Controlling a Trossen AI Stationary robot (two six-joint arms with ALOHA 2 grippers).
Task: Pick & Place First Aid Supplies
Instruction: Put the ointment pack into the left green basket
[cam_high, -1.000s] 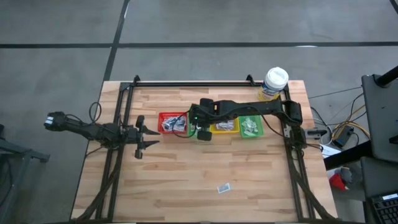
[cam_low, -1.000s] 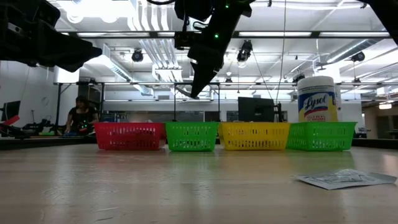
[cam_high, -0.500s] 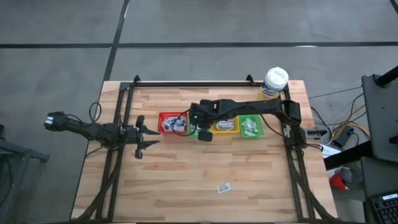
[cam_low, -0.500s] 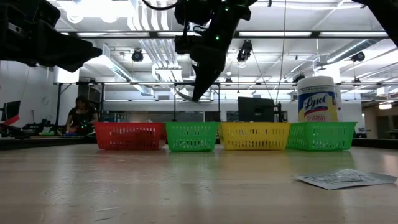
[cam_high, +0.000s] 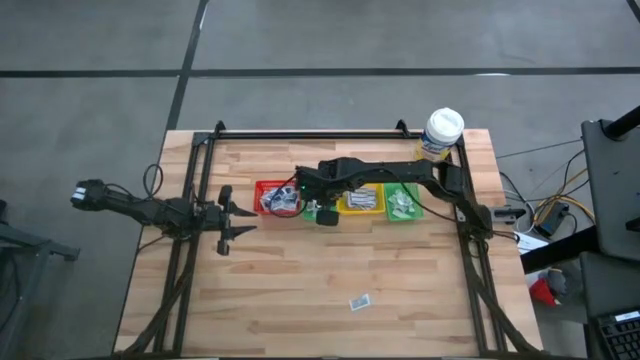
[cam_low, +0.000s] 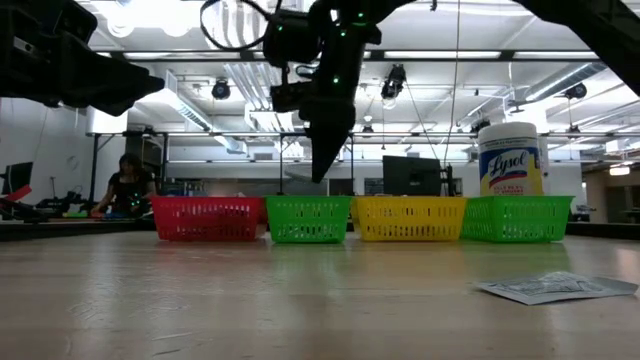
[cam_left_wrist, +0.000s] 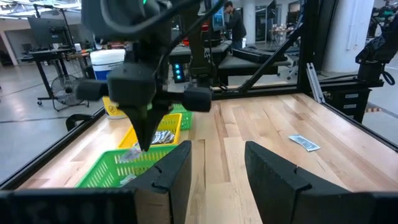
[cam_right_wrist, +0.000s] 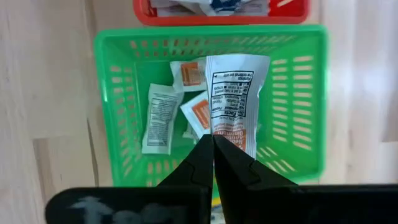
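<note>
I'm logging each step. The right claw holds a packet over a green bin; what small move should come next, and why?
Probably open the right claw. It is shut on a white packet hanging directly above the green bin, which already holds similar packets, so it should drop inside.

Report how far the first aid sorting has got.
Done: packets already lie in the red bin, yellow bin and both green bins. In hand: the right hand, shut on a white packet, hangs over a green bin. Left: one packet on the table; the left hand waits open.
</note>
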